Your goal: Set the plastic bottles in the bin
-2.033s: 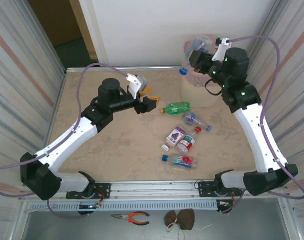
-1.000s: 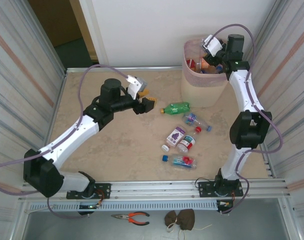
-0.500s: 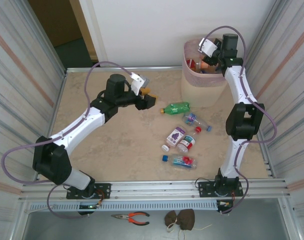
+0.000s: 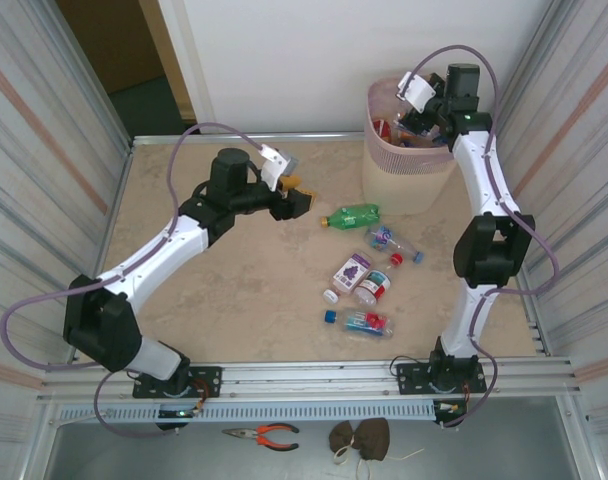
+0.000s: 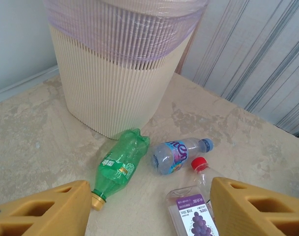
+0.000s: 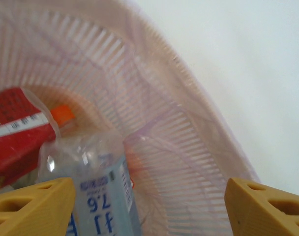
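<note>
While the right end effector [image 6: 149, 196] gapes (released), a clear bottle [image 6: 93, 196] lies beneath.

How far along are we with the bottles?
Done: several bottles lie in the bin, including a clear bottle and a red-labelled bottle. In hand: nothing; the right gripper is open above them, the left gripper open and empty facing the green bottle. Left: at least five bottles on the table.
</note>
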`<state>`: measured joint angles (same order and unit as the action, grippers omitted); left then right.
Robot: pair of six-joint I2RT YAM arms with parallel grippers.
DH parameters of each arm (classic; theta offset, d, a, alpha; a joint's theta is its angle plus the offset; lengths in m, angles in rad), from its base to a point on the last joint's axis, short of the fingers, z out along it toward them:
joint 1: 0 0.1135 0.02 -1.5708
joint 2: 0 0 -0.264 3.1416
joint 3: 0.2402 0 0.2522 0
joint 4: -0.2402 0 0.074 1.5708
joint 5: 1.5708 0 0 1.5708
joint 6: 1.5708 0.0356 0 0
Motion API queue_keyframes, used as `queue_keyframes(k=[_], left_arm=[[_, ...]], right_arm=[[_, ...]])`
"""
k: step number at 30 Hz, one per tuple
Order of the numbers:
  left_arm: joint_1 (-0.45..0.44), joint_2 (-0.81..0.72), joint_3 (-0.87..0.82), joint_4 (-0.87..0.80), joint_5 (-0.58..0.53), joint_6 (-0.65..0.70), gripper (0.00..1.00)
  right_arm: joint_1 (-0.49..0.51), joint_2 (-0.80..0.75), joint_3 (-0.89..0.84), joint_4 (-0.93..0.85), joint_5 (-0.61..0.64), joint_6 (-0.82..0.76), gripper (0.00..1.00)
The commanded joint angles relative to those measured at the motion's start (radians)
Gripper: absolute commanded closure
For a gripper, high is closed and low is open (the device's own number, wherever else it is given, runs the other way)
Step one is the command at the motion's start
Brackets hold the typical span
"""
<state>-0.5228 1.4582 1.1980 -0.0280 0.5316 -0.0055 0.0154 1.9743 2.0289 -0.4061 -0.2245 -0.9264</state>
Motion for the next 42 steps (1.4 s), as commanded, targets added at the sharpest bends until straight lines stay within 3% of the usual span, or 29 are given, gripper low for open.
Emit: queue_keyframes(k=[1,8,17,27,34,42], left_arm=[[0.009,-0.047,-0.017,0.025,0.016,-0.024,0.35],[0.008,-0.050,-0.026,0.034,0.037,-0.042,0.36],[-0.046,-0.018,0.005,-0.116,0.018,0.039,0.37],[-0.264,0.035,0.049,-0.432,-0.038,0.305,0.38],[-0.384,0.105,0.025,-0.475,-0.220,0.214,0.38],[-0.433,0.218,0.021,-0.444,-0.271,0.072,0.31]], right_arm=[[0.001,-0.078,-0.015,0.010,-0.028,0.147,0.27],[0.005,-0.172,-0.090,0.028,0.050,0.540,0.39],[0.017,-0.403,-0.284,-0.036,0.114,0.888,0.40],[0.020,-0.716,-0.523,-0.092,0.138,1.009,0.40],[0.023,-0.882,-0.638,-0.151,0.142,1.044,0.40],[0.026,-0.978,-0.707,-0.211,0.120,1.073,0.41]])
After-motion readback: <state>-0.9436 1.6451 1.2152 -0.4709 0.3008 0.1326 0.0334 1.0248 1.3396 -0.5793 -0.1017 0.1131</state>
